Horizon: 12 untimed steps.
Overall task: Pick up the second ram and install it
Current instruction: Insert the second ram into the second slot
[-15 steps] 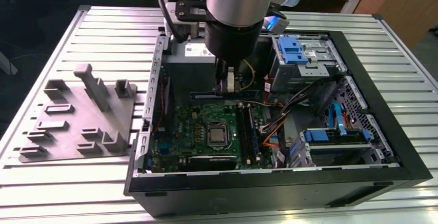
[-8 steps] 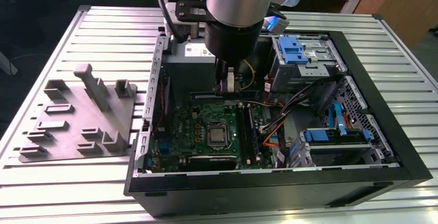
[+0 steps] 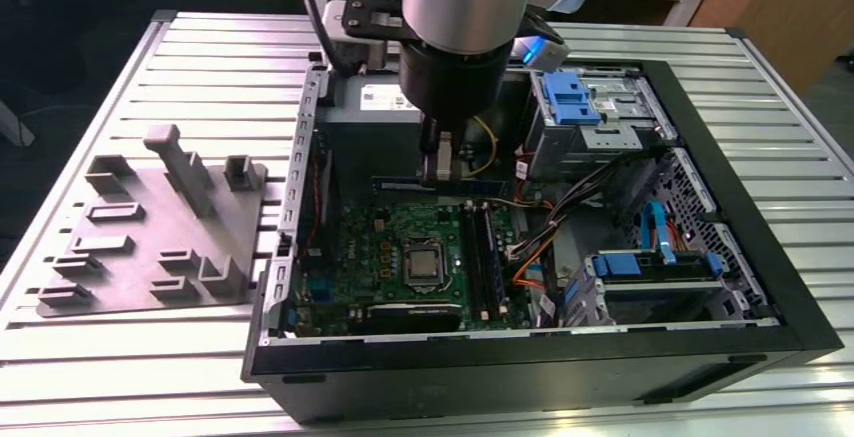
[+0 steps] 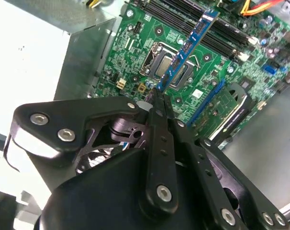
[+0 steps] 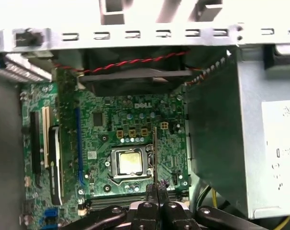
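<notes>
Exterior view, from its left to its right: a grey fixture plate [image 3: 147, 227] with moulded holders lies on the slatted table [image 3: 134, 357], just beside an open computer case [image 3: 534, 377] lying on its side. Over the case, the robot arm [image 3: 467, 17] reaches straight down, and its gripper [image 3: 441, 172] has its jaws pinched on the second ram [image 3: 400, 185], 1 long blue-green stick held level above the far edge of the motherboard [image 3: 374, 247]. Below it sit the processor socket [image 3: 424, 262] and, just toward the exterior view's right, the black memory slots [image 3: 483, 257]. The stick lies crosswise to those slots and is not seated in any of them. Further right run orange cables [image 3: 534, 247] and 2 blue drive brackets [image 3: 567, 97]. In the second wrist view the gripper [image 4: 156, 96] grips the middle of the second ram [image 4: 185, 50], which juts out over the processor socket [image 4: 157, 60]. In the first wrist view the second ram [image 5: 155, 153] shows edge-on as a thin line rising from the gripper [image 5: 158, 187], beside the processor socket [image 5: 130, 163].
</notes>
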Motion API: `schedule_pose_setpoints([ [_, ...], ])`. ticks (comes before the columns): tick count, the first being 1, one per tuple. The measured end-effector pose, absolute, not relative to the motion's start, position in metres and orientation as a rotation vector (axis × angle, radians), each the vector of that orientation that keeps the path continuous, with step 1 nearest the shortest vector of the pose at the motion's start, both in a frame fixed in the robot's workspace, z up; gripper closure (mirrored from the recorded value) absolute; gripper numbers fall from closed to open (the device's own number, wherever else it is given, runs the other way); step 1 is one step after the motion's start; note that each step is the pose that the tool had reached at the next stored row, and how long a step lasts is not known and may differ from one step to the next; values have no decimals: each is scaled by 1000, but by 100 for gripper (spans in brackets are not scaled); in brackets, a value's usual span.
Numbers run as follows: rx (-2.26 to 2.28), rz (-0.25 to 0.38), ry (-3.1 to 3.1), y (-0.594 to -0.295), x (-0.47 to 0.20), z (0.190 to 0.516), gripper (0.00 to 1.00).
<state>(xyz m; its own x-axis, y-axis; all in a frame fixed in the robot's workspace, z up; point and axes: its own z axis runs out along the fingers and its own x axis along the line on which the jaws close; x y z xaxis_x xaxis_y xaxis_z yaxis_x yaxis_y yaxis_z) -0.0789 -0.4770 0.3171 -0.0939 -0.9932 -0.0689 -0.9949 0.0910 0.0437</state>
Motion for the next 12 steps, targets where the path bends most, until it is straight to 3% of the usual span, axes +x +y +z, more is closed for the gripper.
schedule_pose_setpoints([
  [12, -1838, 116, 2511, -477, -79, 316, 89],
])
